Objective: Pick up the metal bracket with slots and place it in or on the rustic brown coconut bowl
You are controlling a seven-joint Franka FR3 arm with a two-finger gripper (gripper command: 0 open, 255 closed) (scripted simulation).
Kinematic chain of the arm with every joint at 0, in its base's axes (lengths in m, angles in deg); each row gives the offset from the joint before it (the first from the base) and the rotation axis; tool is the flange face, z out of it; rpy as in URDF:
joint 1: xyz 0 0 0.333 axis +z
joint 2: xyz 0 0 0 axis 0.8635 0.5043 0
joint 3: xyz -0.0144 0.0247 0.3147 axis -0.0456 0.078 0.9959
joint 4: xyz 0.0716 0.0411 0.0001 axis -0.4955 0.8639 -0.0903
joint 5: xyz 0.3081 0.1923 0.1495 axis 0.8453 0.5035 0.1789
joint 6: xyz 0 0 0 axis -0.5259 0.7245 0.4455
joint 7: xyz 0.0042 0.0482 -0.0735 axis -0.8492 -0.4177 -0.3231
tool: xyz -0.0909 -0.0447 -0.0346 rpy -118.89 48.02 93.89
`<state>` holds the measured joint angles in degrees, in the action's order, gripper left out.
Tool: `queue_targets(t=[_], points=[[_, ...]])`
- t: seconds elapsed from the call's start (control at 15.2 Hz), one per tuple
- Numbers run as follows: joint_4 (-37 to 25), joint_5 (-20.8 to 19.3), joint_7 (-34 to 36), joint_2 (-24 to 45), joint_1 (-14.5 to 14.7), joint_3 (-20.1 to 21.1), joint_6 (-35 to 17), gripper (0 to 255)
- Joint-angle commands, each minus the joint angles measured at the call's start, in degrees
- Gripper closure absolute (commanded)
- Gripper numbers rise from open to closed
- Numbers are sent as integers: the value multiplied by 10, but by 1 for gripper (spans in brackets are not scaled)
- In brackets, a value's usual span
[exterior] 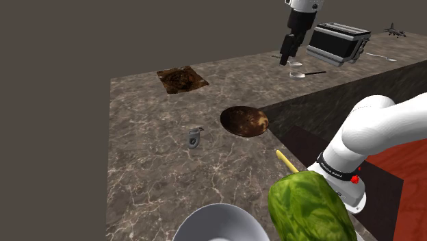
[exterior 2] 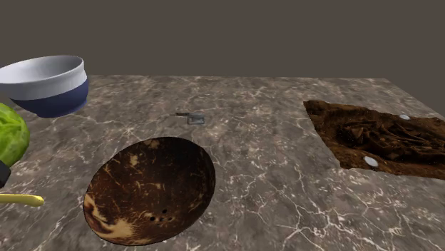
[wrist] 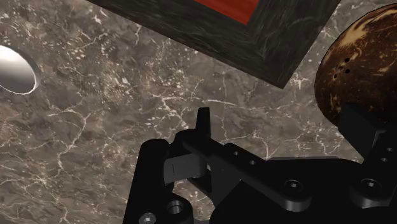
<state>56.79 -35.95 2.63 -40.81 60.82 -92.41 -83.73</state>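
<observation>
Dark marbled worktop (exterior: 150, 171) is flat, with nothing to stop a nudged part sliding. The coconut bowl (exterior: 244, 121) sits near the bracket (exterior: 196, 137) but apart from it, so your approach could clip its rim and rock it. The hand (exterior: 284, 60) hangs high, well apart from both, fingers (wrist: 203, 124) spread and empty. A long descent lets your aim drift. The bracket lies small and low on the worktop. The fingers will likely scrape the surface or pinch it askew, and you drop it short.
</observation>
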Motion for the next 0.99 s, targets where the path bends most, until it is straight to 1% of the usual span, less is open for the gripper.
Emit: queue_targets(t=[0.0, 0.26, 0.46, 0.66, 0.92], points=[[0, 0, 0, 0, 0, 0, 0, 0], [23, 32, 103, -5, 3, 69, -8, 0], [30, 58, 180, 6, 5, 122, -17, 0], [26, 82, 258, 29, 6, 175, -29, 0], [6, 107, 362, 77, 1, 246, -47, 0]])
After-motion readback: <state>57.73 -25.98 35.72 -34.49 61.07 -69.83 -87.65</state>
